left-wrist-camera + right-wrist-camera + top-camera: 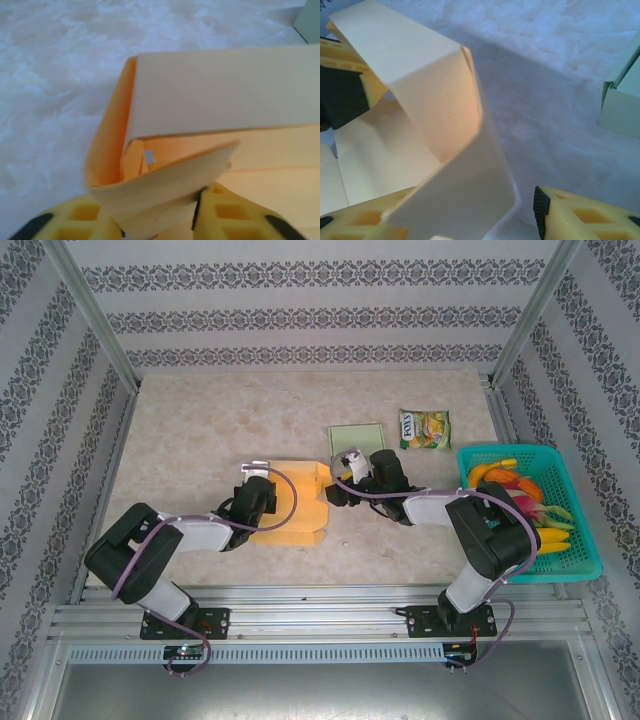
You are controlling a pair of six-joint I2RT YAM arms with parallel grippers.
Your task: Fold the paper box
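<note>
We find the worktop (200, 430) bare at left and far back, so there is open passage there. The centre is crowded: the box (300, 505) has raised flaps, the left hand (272, 492) is at its left edge and the right hand (338, 488) at its right corner. Both arms slant in from the near edge.

A green box (357, 437) sits close behind the right hand, with a packet (424, 428) near it. The basket (590, 565) blocks the right side. We note a bare strip between the box and the near edge.

Between the right hand's fingers (580, 215), a flap stands toward one side, leaving a gap on the other.
</note>
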